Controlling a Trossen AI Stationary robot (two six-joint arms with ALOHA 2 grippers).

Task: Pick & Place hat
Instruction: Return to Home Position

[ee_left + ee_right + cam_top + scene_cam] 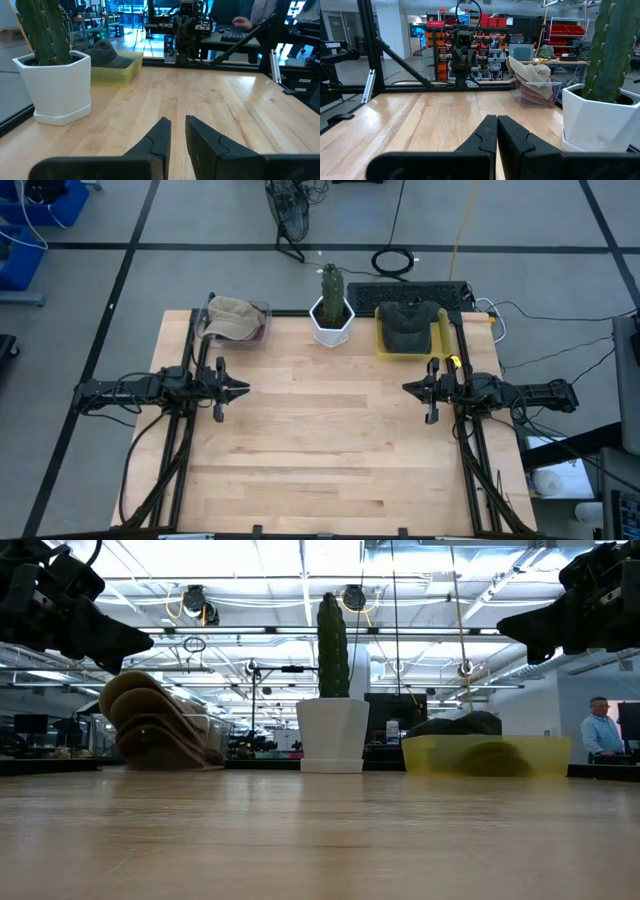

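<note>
Nothing is being carried yet: tan hat (232, 317) and dark hat (408, 326) are lying binned; left pincer (243, 389) is slightly parted, right pincer (407, 388) pressed together, both empty.

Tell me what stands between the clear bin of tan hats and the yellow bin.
The potted cactus, between the clear bin and the yellow bin in the high view.

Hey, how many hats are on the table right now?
2. A tan cloth hat sits in the clear plastic bin at the far left; a dark grey hat lies in the yellow tray at the far right. More could be hidden underneath.
</note>
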